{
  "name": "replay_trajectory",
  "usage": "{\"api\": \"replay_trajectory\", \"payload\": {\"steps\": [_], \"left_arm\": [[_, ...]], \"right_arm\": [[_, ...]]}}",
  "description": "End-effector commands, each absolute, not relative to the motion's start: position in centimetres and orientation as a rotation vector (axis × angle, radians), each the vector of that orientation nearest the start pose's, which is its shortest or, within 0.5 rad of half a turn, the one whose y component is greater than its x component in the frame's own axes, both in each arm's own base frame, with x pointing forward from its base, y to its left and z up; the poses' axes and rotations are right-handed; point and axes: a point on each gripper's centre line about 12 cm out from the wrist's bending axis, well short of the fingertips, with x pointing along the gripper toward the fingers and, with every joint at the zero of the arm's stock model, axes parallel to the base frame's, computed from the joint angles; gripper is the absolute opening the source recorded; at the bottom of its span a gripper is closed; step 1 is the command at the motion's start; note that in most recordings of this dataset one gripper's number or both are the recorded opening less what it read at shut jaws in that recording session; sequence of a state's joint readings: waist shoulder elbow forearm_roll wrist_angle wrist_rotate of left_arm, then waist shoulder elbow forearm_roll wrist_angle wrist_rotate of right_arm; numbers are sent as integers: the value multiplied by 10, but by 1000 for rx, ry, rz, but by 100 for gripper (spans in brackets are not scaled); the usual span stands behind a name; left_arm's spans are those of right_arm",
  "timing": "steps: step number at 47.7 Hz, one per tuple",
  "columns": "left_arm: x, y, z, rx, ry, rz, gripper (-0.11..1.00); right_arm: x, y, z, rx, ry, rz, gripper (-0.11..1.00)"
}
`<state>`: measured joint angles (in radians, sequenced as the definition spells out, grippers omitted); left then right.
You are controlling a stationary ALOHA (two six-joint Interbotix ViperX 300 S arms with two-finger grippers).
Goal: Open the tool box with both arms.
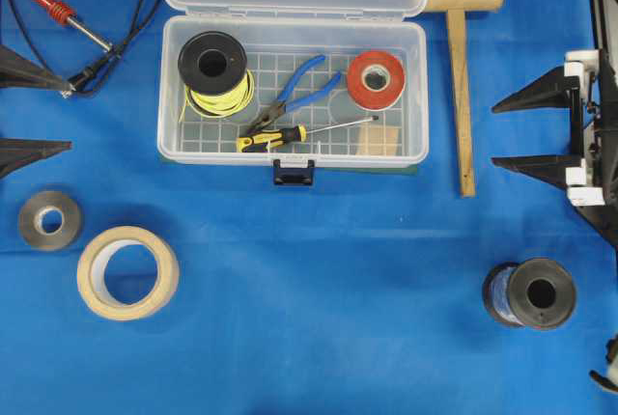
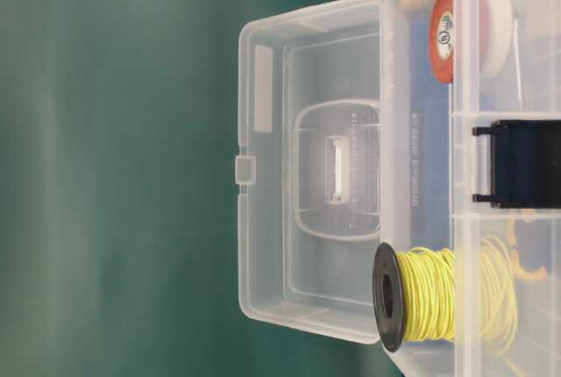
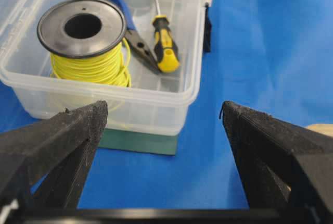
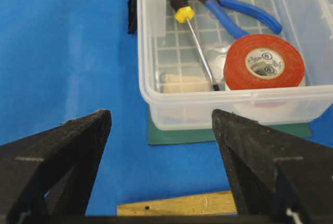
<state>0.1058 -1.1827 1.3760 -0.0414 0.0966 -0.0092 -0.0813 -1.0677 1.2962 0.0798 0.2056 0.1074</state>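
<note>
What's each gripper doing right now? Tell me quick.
Left gripper: open, holding nothing, off the left end of the tool box.
Right gripper: open, holding nothing, off its right end.

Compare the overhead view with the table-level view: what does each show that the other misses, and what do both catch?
Only the overhead view shows both open pincers, left and right, apart from the tool box, plus the pliers, screwdriver, wooden mallet, soldering iron and the loose rolls on the blue table.

Only the table-level view shows the whole of the lid's inner face with its handle recess.

Both show the box open, its black latch, the yellow wire spool and the red tape.
</note>
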Motion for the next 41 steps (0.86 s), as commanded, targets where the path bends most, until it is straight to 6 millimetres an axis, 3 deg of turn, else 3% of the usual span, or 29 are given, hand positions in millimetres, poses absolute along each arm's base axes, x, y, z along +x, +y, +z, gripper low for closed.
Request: {"api": "replay_trajectory", "payload": {"steps": [1, 41], "left_arm": [[154, 16, 208, -69, 281, 109, 88], [153, 16, 203, -71, 291, 109, 88]], "right_arm": [[167, -11, 211, 204, 409, -101, 79], [167, -11, 210, 199, 411, -101, 79]]}}
